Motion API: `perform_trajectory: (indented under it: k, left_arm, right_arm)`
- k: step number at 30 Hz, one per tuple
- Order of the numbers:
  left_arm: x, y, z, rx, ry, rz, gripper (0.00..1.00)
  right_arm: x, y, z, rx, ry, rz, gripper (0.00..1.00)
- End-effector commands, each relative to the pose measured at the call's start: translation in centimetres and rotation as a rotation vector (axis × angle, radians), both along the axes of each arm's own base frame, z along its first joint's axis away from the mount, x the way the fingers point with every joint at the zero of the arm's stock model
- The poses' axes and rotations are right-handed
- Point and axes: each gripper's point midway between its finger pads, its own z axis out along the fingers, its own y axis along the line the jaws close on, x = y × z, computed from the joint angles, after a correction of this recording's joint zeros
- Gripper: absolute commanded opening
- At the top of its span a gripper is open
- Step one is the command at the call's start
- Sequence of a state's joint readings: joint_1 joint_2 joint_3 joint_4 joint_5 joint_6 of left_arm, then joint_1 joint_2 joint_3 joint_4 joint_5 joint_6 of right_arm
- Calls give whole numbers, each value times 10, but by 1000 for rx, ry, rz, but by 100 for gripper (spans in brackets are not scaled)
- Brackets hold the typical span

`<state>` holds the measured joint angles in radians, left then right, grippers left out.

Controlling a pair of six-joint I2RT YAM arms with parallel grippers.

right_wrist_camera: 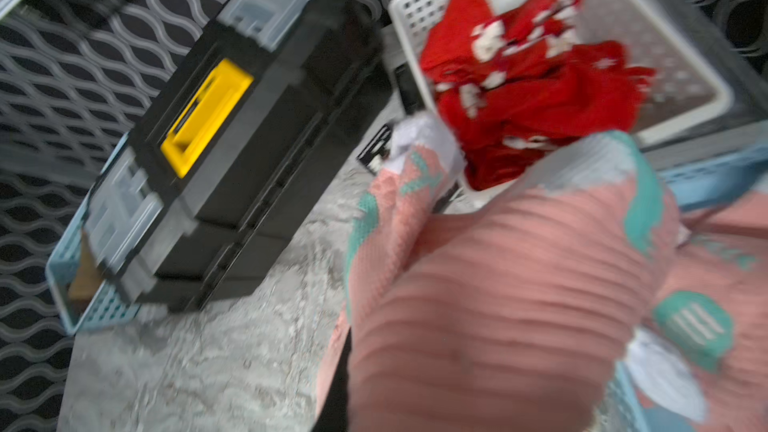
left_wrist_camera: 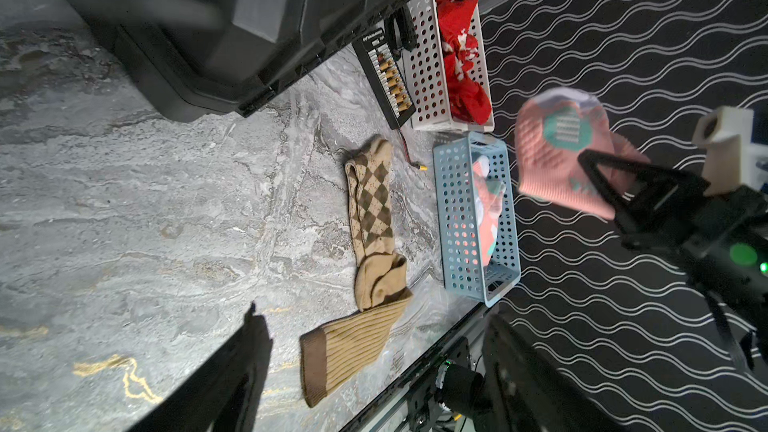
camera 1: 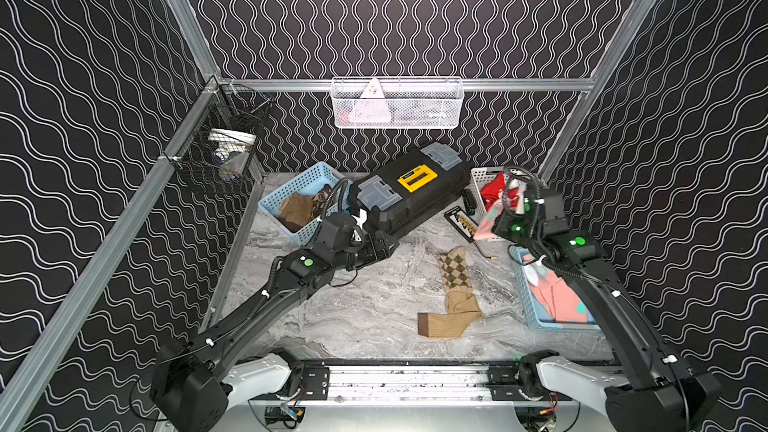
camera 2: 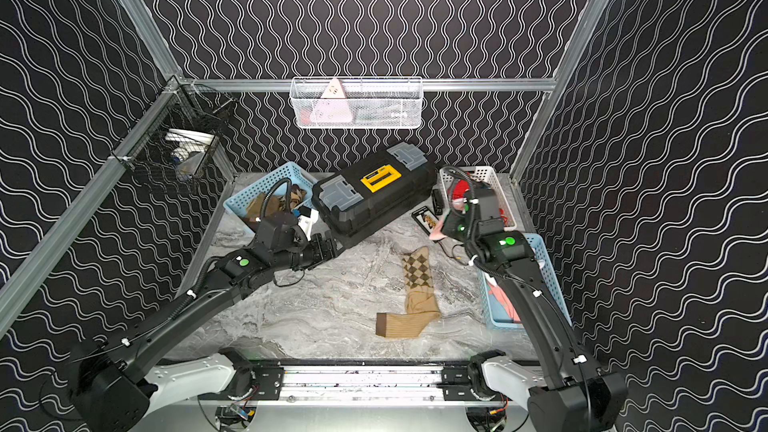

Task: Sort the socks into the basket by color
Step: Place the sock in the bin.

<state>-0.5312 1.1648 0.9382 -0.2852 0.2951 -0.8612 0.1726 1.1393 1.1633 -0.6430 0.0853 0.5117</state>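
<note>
I can read no writing. The yellow plate (camera 1: 417, 178) on the black toolbox (camera 1: 415, 201) has dark print that is too small, and the white lettering on the bit case (left_wrist_camera: 386, 76) is too fine.

My right hand (left_wrist_camera: 586, 160) is clamped on a salmon-pink sock (left_wrist_camera: 552, 147). It is in the air near the white basket (left_wrist_camera: 424, 56) of red socks (left_wrist_camera: 461, 56) and the right blue basket (left_wrist_camera: 457, 209) of pink socks (camera 1: 557, 297). The right wrist view is blurred.

My left hand (left_wrist_camera: 374, 313) is empty, with its fingers wide apart.

An argyle sock (camera 1: 455, 276) lies on the counter (camera 1: 353, 317) and touches a ribbed tan piece (camera 1: 446, 324). Whether this is one sock or two, I cannot tell. My left arm (camera 1: 291, 280) partly hides the left blue basket (camera 1: 291, 184) with brown socks (camera 1: 299, 209).
</note>
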Motion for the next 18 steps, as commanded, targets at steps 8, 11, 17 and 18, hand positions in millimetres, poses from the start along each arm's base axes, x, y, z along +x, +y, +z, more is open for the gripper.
perform_trajectory:
  k: [8, 11, 17, 18]
  left_arm:
    - [-8, -26, -8, 120, -88, -165, 84]
    - [-12, -36, -18, 140, -85, -203, 84]
    - [-21, -61, -33, 192, -90, -287, 84]
    - [-22, -65, -35, 199, -93, -297, 85]
  right_arm:
    - [15, -100, -55, 152, 3, -356, 0]
    - [5, -123, -77, 172, 14, -444, 0]
    - [-21, -145, -128, 201, 94, -564, 0]
    - [-26, -147, -136, 201, 103, -579, 0]
